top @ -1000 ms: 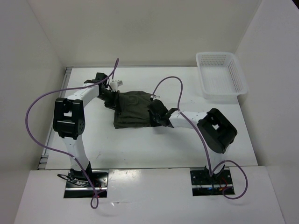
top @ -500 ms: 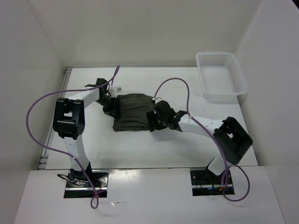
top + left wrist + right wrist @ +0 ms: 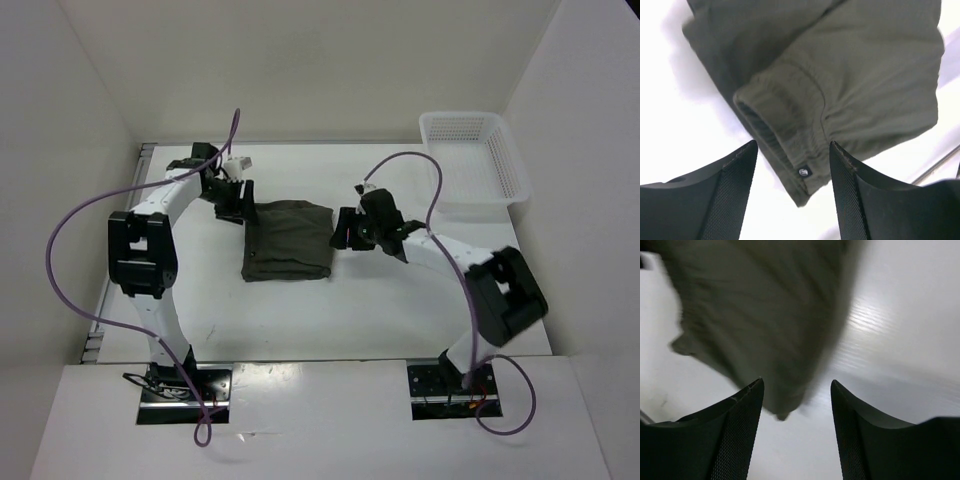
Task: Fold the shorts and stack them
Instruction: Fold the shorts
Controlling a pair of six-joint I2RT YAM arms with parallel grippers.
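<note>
The dark olive shorts [image 3: 288, 240] lie folded into a compact rectangle on the white table, between the two arms. My left gripper [image 3: 243, 200] hovers just off their far left corner, jaws open and empty. In the left wrist view an edge of the shorts with a small round metal button shows beyond the open fingers [image 3: 730, 190], not touching them. My right gripper [image 3: 340, 230] sits just off the right edge of the shorts, open and empty. The right wrist view is blurred; the shorts [image 3: 765, 325] hang above the gap between the fingers [image 3: 735, 435].
A white mesh basket [image 3: 473, 160] stands at the far right corner of the table. White walls close in the table at the back and on both sides. Purple cables loop over both arms.
Both grippers let go of the shorts and opened. The left one drew back towards the far left, the right one pulled away to the right. The shorts now lie flatter and squarer.
</note>
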